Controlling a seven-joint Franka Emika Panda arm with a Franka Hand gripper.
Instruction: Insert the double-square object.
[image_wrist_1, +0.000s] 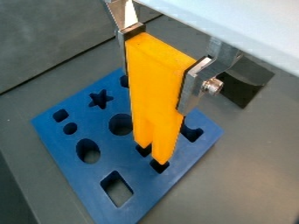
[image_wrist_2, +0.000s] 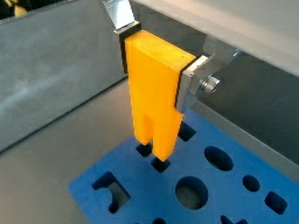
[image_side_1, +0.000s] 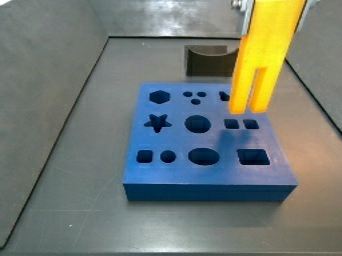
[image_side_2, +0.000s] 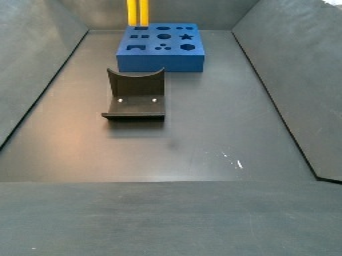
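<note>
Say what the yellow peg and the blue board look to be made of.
Peg, held upright in the hand above the board: probably plastic, smooth, even yellow, slightly glossy. Board: possibly plastic or painted; flat matte blue, crisp-edged holes.

Yellow double-square object upright over blue board — dark curved block nearer, pincer out of frame

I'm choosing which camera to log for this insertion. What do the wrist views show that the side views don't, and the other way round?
Only the wrist views clearly show the end effector clamped on the double-square object, legs just above the blue board. Only the side views show the dark grey curved block whole, standing apart from the board. Both share the peg over the board.
</note>
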